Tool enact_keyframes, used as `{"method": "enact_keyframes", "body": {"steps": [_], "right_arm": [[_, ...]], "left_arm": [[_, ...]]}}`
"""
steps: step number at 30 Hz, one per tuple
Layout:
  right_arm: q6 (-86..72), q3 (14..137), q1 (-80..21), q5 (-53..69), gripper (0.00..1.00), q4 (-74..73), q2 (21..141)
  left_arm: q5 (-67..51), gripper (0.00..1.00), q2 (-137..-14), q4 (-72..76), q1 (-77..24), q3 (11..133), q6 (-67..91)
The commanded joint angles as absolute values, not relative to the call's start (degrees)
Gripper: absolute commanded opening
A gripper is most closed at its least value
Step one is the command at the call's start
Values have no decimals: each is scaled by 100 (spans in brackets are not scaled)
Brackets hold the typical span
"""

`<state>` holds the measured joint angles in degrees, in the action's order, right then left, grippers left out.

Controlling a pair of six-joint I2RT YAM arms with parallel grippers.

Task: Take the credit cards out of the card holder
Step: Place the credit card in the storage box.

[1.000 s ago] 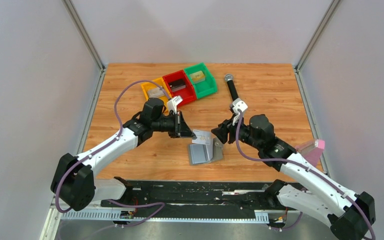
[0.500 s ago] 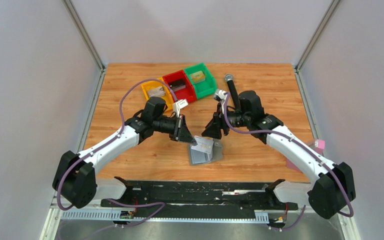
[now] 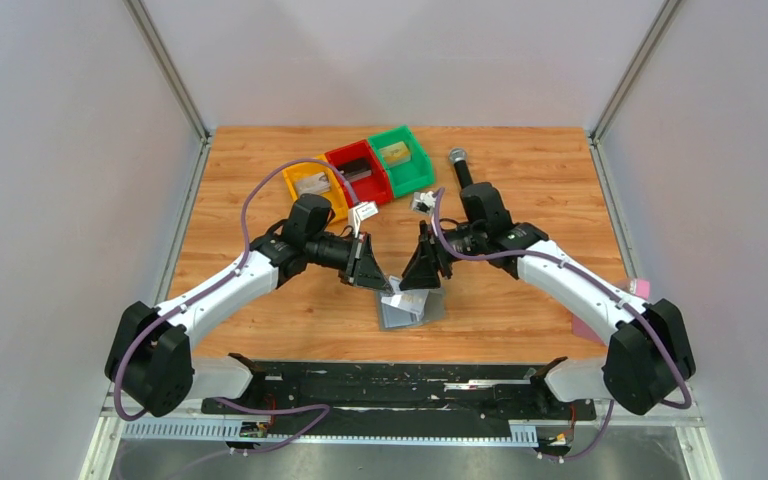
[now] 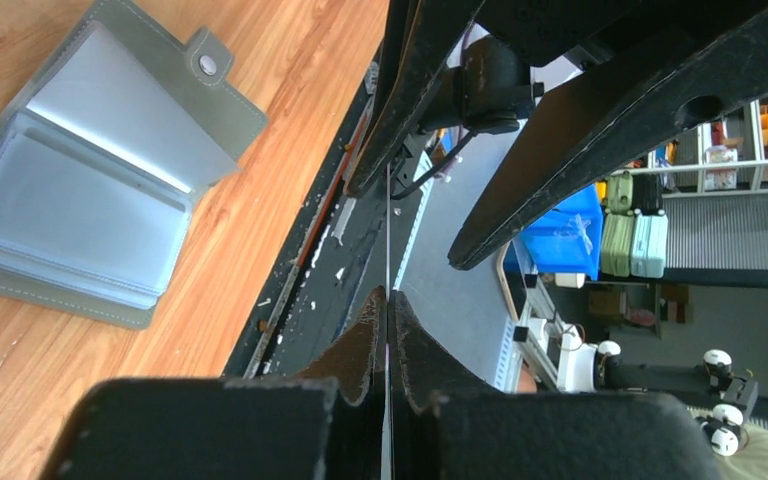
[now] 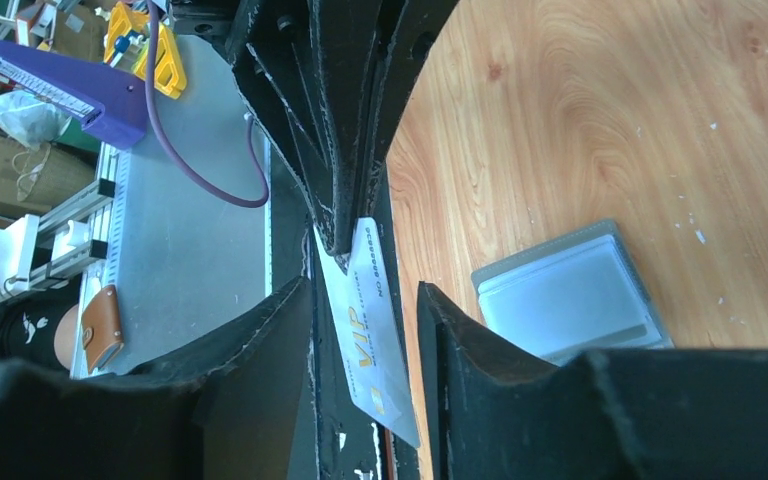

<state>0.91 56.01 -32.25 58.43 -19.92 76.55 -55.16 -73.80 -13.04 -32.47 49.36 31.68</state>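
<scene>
The grey-blue card holder (image 3: 422,314) lies open on the wooden table; it also shows in the left wrist view (image 4: 90,200) and the right wrist view (image 5: 570,295). My left gripper (image 3: 384,284) is shut on a whitish-silver credit card (image 5: 375,330) with gold "VIP" lettering. That card (image 4: 388,240) appears edge-on as a thin line between the left gripper's (image 4: 388,296) closed fingertips. My right gripper (image 3: 416,282) is open, and its fingers (image 5: 260,340) stand on either side of the card's free end with a gap on each side. Other cards in the holder cannot be made out.
Yellow (image 3: 300,180), red (image 3: 345,158) and green (image 3: 415,165) bins sit in a row at the back, each with something inside. A black cylindrical tool (image 3: 460,165) lies behind the right arm. A pink object (image 3: 640,288) sits at the table's right edge.
My right arm has swung in from the right and brought its open gripper around the card's free end. My left gripper has kept hold of the card and moved slightly.
</scene>
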Motion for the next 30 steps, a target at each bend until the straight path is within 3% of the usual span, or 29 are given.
{"method": "enact_keyframes", "body": {"steps": [1, 6, 9, 10, 14, 16, 22, 30], "right_arm": [[183, 5886, -3383, 6177, 42, -1787, 7790], [38, 5789, -3521, 6042, 26, -1580, 7785], [-262, 5681, -3523, 5793, 2, -1373, 7688], [-404, 5652, -3524, 5667, 0, -1287, 7652], [-1599, 5436, -3483, 5007, 0, -586, 7501], [-2376, 5410, -3481, 4472, 0, -370, 7398], [-4323, 4902, -3489, 2708, 0, 779, 6708], [-5903, 4254, -3754, 1779, 0, 2374, 6462]], "left_arm": [[-5748, 0, -7328, -1178, -3212, 5201, 3017], [-5759, 0, -7289, -1215, -3216, 5234, 2999], [-5653, 5, -7291, -1329, -3213, 5312, 2946], [-5591, 8, -7288, -1492, -3215, 5341, 2877], [-4574, 51, -7124, -2060, -3129, 5543, 2697], [-4467, 61, -6926, -1893, -2983, 5443, 2874], [-4433, 71, -6521, -1383, -2693, 5195, 3472], [-4614, 73, -6458, 33, -2689, 4710, 4482]]}}
